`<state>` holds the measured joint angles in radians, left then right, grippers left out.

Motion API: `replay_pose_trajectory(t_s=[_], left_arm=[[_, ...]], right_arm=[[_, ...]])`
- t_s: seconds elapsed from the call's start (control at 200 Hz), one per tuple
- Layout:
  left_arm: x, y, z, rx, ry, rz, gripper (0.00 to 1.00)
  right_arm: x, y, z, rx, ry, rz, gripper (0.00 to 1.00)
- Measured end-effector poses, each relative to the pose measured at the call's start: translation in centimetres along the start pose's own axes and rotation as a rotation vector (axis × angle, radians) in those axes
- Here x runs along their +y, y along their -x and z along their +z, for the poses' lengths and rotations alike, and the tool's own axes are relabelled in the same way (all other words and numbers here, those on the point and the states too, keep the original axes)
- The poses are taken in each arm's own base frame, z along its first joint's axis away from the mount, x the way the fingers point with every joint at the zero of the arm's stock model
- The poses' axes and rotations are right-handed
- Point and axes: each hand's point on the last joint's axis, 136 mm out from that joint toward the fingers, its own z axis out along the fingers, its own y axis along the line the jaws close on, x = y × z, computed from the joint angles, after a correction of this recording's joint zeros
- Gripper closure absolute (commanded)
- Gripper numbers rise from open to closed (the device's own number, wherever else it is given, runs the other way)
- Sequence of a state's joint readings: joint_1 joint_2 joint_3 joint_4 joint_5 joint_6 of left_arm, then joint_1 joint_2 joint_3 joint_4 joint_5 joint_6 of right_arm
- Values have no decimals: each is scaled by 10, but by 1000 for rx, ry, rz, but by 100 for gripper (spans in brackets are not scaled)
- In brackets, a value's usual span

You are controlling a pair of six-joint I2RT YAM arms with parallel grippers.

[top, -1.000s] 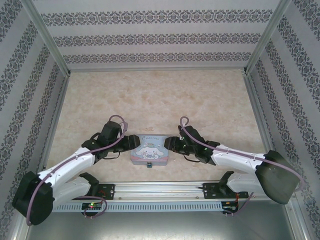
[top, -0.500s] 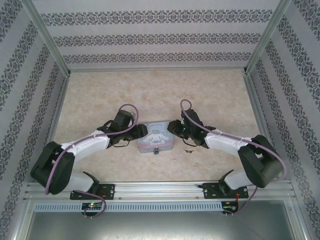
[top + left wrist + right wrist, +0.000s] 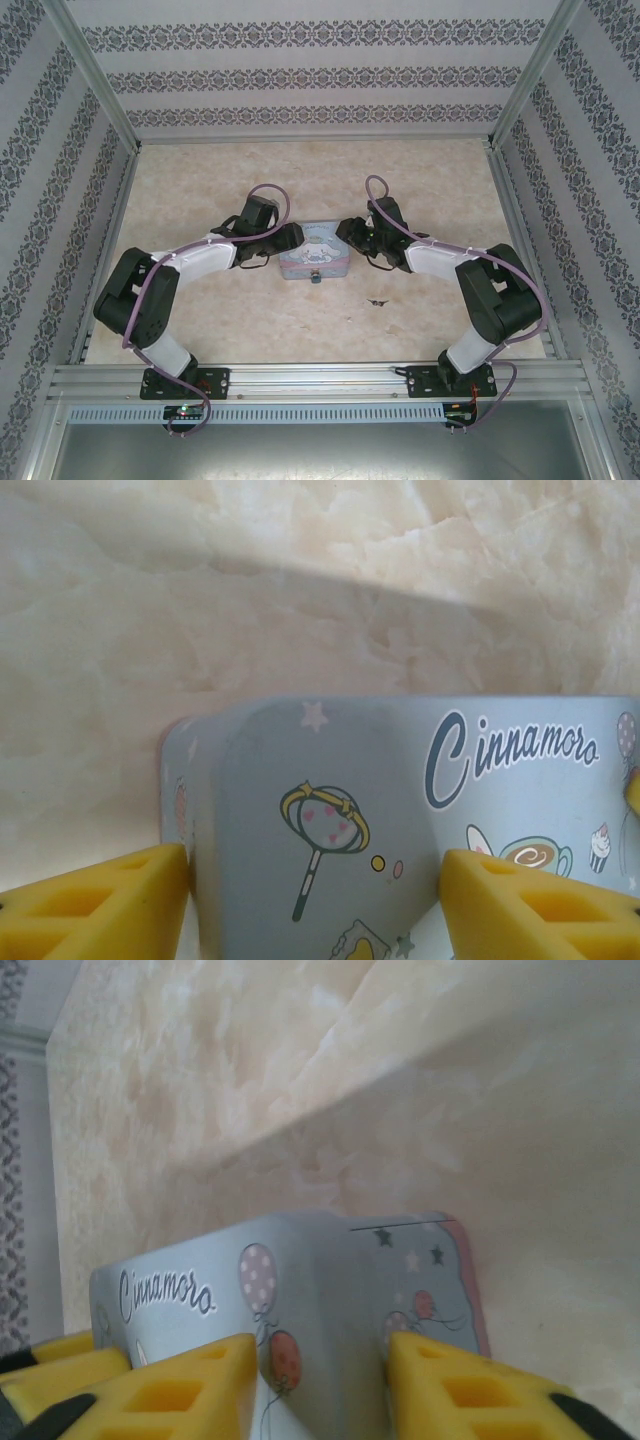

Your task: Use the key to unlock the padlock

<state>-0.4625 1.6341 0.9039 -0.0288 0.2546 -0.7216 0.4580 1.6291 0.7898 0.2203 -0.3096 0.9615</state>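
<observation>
Jaws on the left arm (image 3: 185,262) stand apart astride the tin's left corner, one yellow fingertip (image 3: 100,905) against its end and the other over the lid. The right arm's (image 3: 440,258) jaws straddle the opposite corner the same way. I cannot tell whether either pair actually pinches.

Compared with a second ago, both arms have folded up at the elbows and reached further out over the bench (image 3: 300,180). The pale blue cartoon tin (image 3: 315,258) has travelled with them, away from the bases.

The padlock (image 3: 315,279), a small teal speck, hangs at the middle of the tin's near edge, as it did before.

The key (image 3: 378,301) lies loose on the bench, nearer the bases than the tin and well apart from both jaws. It was hidden a second ago and has been in this same spot for the last half second.
</observation>
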Motion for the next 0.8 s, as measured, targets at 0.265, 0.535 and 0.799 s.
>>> replay_pose_trajectory(t_s=[0.265,0.535,0.799], left_arm=[[-4,-3,5,20,-31,8,13],[4,14,-16,-33,-41,-12,1],[-14,35,-67,-119,-105,-9,0]], right_arm=[[3,-8,-8,48,29,2,2],[4,23,-61,-76,80,26,5],[-22,7,-81,-20,100,51,36]])
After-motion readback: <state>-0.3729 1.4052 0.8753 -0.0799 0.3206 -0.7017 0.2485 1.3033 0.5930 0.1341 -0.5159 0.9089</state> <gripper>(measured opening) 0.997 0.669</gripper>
